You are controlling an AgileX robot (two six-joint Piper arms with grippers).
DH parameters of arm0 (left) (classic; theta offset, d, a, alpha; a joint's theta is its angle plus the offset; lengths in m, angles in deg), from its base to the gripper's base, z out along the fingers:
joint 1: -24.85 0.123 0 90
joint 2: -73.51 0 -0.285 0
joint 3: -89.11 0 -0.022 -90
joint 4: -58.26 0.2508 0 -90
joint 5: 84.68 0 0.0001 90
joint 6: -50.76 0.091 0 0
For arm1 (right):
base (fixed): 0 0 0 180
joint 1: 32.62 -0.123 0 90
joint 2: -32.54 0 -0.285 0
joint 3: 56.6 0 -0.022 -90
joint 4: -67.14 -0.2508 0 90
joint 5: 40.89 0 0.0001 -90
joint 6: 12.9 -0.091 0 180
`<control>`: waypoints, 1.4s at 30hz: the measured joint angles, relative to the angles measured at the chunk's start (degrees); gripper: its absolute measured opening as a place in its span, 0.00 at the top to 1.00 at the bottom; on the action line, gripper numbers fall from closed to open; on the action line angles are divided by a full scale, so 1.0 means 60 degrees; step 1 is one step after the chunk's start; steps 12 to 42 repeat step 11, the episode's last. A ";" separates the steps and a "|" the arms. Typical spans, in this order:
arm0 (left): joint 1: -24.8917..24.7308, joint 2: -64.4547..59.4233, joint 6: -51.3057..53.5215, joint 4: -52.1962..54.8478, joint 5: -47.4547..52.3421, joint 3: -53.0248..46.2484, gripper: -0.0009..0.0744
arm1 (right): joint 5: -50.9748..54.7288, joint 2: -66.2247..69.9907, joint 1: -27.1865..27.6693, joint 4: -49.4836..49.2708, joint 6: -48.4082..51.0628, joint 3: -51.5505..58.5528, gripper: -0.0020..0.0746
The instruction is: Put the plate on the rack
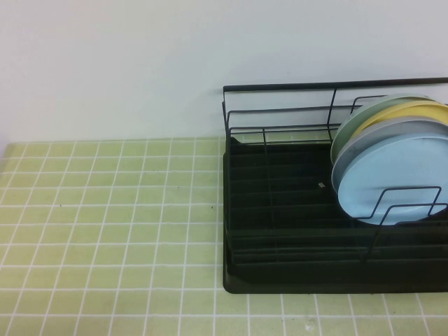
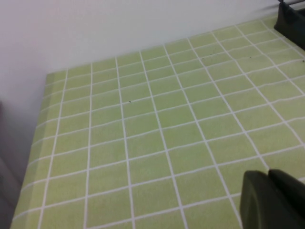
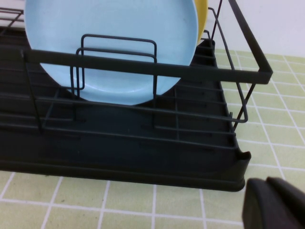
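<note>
A: Plate position?
B: Blue plate point(image 1: 392, 175) stands on edge inside the rack point(image 1: 280, 87), with the yellow plate point(image 1: 416, 110) behind it.
A: Arms?
B: Right gripper point(image 3: 268, 195) is low beside the rack, pinched closed and holding nothing. Left gripper point(image 2: 269, 191) is likewise closed, well apart from the rack, apparently hovering over the tiles point(image 2: 143, 143).

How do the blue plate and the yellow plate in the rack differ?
The blue plate stands frontmost; the yellow plate sits behind it. The blue plate's face shows; the yellow plate shows only an edge. Both stand upright in the rack. Left gripper hangs over the tiled table, right gripper outside the rack's corner, jaws shut.
</note>
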 joint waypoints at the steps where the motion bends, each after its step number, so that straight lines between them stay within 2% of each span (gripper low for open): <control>1: 0.0000 0.0000 -0.0114 0.0000 0.0000 0.0000 0.99 | 0.0000 0.0000 0.0000 0.0000 0.0001 0.0000 0.98; 42: 0.0070 0.0017 -0.0540 -0.0041 -0.0021 0.0000 0.99 | 0.0000 0.0000 0.0000 0.0000 -0.0001 0.0000 0.98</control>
